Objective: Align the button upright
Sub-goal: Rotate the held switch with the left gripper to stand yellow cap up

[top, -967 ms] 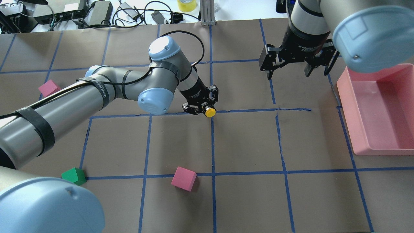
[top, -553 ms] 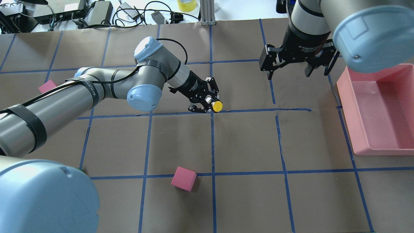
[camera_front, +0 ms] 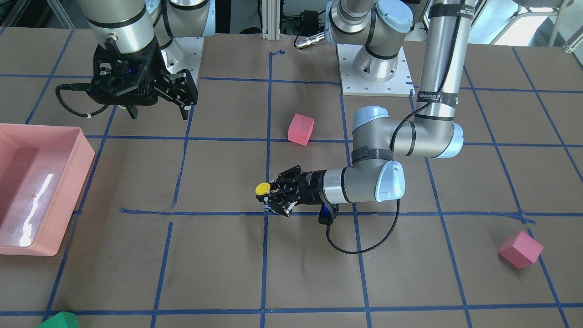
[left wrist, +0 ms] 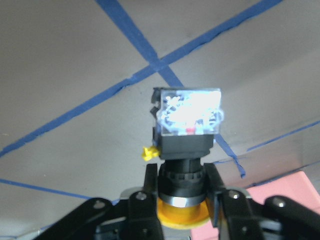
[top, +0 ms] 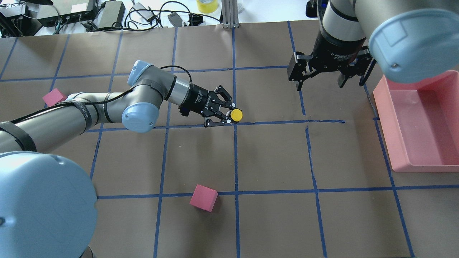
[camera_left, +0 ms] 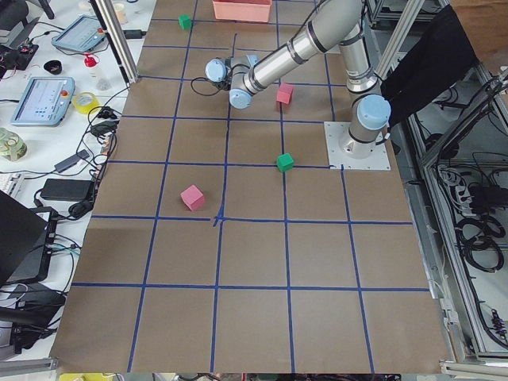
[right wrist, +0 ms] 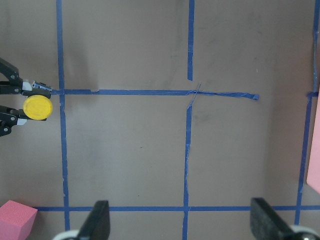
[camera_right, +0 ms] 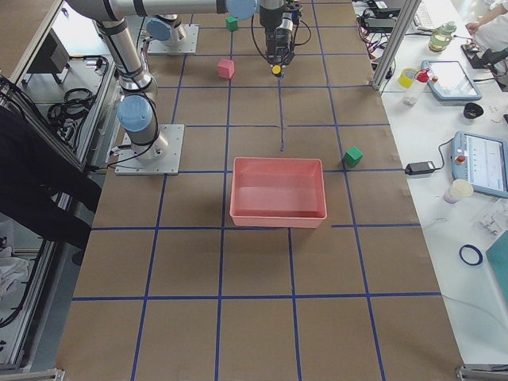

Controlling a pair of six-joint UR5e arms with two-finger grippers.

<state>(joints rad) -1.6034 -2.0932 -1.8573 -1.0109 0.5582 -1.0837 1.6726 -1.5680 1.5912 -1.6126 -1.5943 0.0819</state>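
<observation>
I'm holding the button (top: 236,114) beside the tape cross (top: 235,124)
My left gripper (top: 230,114) is clamped on its black collar, a sound hold. It looks light, rigid and smooth. Farther from the cross, the right gripper (top: 320,83) hangs spread and empty.

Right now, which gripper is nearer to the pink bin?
Right. The right gripper hangs open just beside the far end of the pink bin, outside it. The left gripper is farther off, near the table's middle, shut on the yellow push-button.
</observation>
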